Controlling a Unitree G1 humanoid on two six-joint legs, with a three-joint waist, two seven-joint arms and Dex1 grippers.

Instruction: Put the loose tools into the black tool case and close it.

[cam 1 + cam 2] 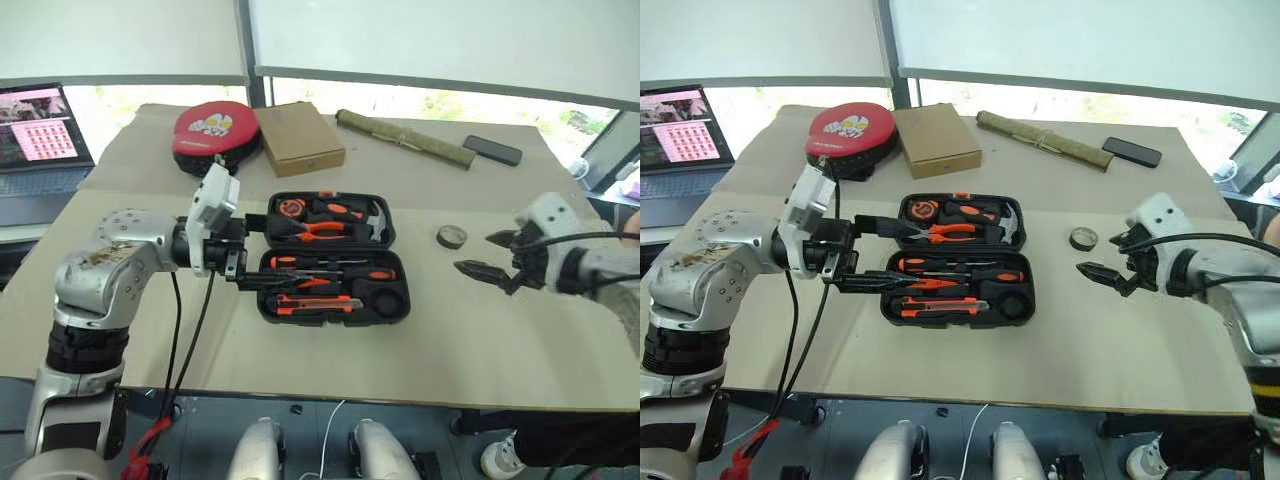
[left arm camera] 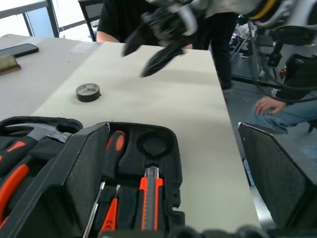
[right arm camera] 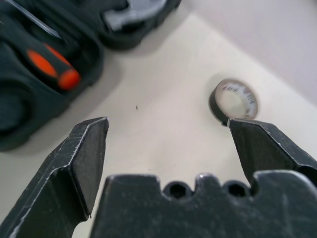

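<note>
The black tool case (image 1: 392, 300) lies open at the table's middle. Orange-handled screwdrivers (image 1: 335, 264) and the black-and-orange utility knife (image 1: 318, 305) rest in slots of its near half. Orange pliers (image 1: 325, 228) sit in the far half. My left gripper (image 1: 258, 252) hovers at the case's left edge, open and empty, pointing across the case. In the left wrist view its fingers (image 2: 84, 168) frame the knife (image 2: 150, 196). My right gripper (image 1: 472, 252) hangs open and empty over bare table to the right of the case, near a tape roll (image 1: 451, 236).
At the table's back lie a round red-and-black pad (image 1: 212, 130), a flat cardboard box (image 1: 298, 138), a rolled olive cloth (image 1: 405, 138) and a phone (image 1: 492, 150). A laptop (image 1: 40, 130) stands far left. A person (image 2: 277, 109) sits beyond the table's right end.
</note>
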